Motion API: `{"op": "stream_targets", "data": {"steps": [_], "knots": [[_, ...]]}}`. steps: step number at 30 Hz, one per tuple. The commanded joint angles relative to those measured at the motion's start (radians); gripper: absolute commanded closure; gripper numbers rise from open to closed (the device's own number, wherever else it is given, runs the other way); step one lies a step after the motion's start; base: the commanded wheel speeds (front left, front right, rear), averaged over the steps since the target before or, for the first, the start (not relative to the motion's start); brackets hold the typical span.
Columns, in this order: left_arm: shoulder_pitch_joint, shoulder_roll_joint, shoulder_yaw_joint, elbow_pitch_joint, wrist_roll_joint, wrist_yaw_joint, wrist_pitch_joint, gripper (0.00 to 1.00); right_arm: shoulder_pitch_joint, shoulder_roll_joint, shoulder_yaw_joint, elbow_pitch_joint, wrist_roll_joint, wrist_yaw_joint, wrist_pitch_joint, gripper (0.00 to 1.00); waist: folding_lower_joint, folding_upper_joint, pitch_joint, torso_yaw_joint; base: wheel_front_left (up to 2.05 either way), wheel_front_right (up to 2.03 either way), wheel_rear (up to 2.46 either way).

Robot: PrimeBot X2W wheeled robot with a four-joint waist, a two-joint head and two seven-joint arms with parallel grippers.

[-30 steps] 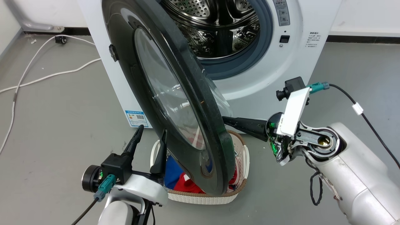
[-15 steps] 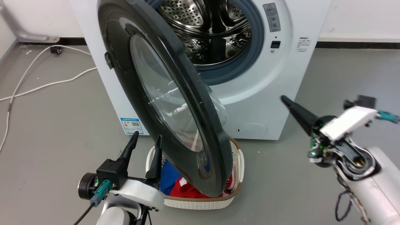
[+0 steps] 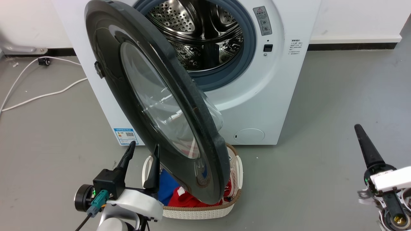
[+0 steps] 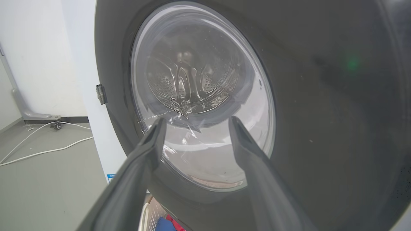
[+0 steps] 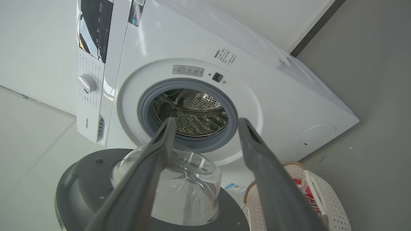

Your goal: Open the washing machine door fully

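Note:
The washing machine door [image 3: 106, 57] stands swung out from its hinge on the left side of the white washing machine [image 3: 257, 96], its lower edge over a basket. The steel drum [image 3: 196, 35] is exposed. My left gripper [image 3: 143, 150] is open at the lower left, fingers pointing at the door's [image 4: 321, 112] outer face, close before the glass window in the left wrist view, holding nothing [image 4: 196, 119]. My right gripper [image 3: 361, 133] is low at the right, well clear of the machine. In the right wrist view it is open and empty [image 5: 206, 121], looking at the door's inner face [image 5: 80, 179].
A white woven basket [image 3: 199, 211] with red and blue clothes sits on the floor under the door's lower edge, also in the right wrist view [image 5: 324, 199]. White cables [image 3: 38, 96] lie on the grey floor at the left. Bare floor spreads to the machine's right.
My right gripper has pulled back from the door's inner edge, to the right and down. The whole picture has shifted with the camera. My left gripper stays by the door's outer face.

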Motion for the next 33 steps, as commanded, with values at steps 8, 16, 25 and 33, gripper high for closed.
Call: {"op": "stream_targets", "data": {"steps": [8, 16, 25, 33], "knots": [[0.017, 0.005, 0.012, -0.006, 0.018, -0.001, -0.003, 0.00, -0.023, -0.017, -0.102, 0.087, -0.553, 0.003, -0.084, 0.00, 0.0001, -0.0001, -0.004, -0.006, 0.00, 0.00, 0.00], [0.016, 0.006, 0.021, -0.013, 0.027, -0.002, -0.003, 0.00, 0.065, 0.197, -0.313, -0.117, -1.177, 0.001, -0.044, 0.00, 0.0001, -0.0001, 0.003, -0.008, 0.00, 0.00, 0.00], [0.006, 0.005, 0.024, -0.012, 0.034, -0.003, -0.003, 0.00, 0.174, 0.324, -0.303, -0.206, -1.347, 0.001, 0.050, 0.00, 0.0001, -0.0001, 0.016, -0.004, 0.00, 0.00, 0.00], [0.012, 0.007, 0.024, -0.004, 0.039, -0.004, -0.003, 0.00, 0.202, 0.344, -0.294, -0.153, -1.398, 0.001, 0.049, 0.00, 0.0001, -0.0001, 0.013, -0.004, 0.00, 0.00, 0.00]]}}
